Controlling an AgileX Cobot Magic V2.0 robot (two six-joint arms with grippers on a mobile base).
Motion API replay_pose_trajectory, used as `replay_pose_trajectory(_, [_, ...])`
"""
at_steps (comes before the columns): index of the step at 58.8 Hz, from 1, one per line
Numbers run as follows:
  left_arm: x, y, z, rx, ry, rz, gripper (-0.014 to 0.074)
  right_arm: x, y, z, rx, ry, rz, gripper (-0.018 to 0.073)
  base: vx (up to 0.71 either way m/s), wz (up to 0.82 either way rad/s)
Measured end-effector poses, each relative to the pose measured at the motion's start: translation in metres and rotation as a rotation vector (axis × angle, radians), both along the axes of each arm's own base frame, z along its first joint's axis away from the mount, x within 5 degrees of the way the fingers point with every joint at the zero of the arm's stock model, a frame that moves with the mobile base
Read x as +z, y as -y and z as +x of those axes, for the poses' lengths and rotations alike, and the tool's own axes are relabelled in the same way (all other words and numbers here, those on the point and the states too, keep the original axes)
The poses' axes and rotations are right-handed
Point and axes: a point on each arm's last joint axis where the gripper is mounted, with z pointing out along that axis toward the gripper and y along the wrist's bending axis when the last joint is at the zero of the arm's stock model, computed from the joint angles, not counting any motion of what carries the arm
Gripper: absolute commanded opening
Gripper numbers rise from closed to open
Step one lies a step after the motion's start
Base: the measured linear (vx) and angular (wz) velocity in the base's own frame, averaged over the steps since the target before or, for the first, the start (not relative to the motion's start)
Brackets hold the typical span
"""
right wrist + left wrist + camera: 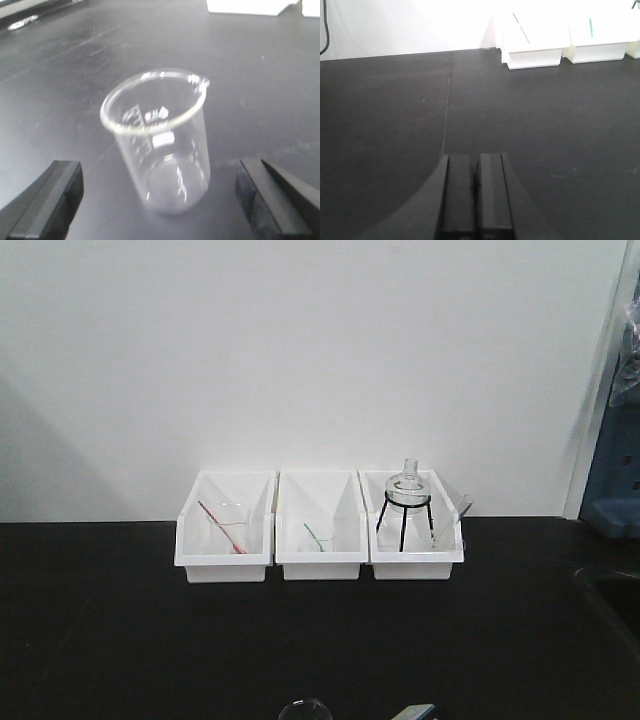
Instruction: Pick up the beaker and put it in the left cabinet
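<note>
Beaker [157, 145]: clear glass, faint white markings, stands mouth up on the black tabletop [260, 90], pour lip at the far right of its rim, slightly blurred. We see it between the fingers [47, 197] of the right gripper [157, 197]. The jaws are spread wide, one at each side, both apart from the glass and grasping nothing. In the front view only the beaker's rim shows at the bottom edge, well apart from three white bins at the back by the white wall [300, 340]. The left bin [222, 562] has glassware with a red rod [222, 528], the middle bin [320, 565] holds a green-tipped piece [318, 538], and the right bin [415, 562] contains a glass flask [408, 485] on a black tripod [400, 525]. Left gripper [475, 192]: we see the jaws clenched together with nothing between them, low over bare tabletop, bins far ahead to its right.
</note>
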Motion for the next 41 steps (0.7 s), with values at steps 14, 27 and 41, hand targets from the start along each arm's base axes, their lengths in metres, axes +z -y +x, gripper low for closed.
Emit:
replay_pose_trajectory(14, [0.000,0.000,0.000,0.000,0.000,0.000,0.0004,-0.007,-0.009,0.017,0.004,0.014,0.014,0.0648,0.00,0.00])
replay_pose_trajectory(27, [0.000,0.000,0.000,0.000,0.000,0.000,0.0004,-0.013,-0.019,0.031,0.028,0.037,0.023,0.0634,0.00,0.00])
replay_pose_trajectory(41, [0.000,0.000,0.000,0.000,0.000,0.000,0.0004,-0.019,-0.025,0.040,0.048,0.047,0.024,0.0499,0.00,0.00])
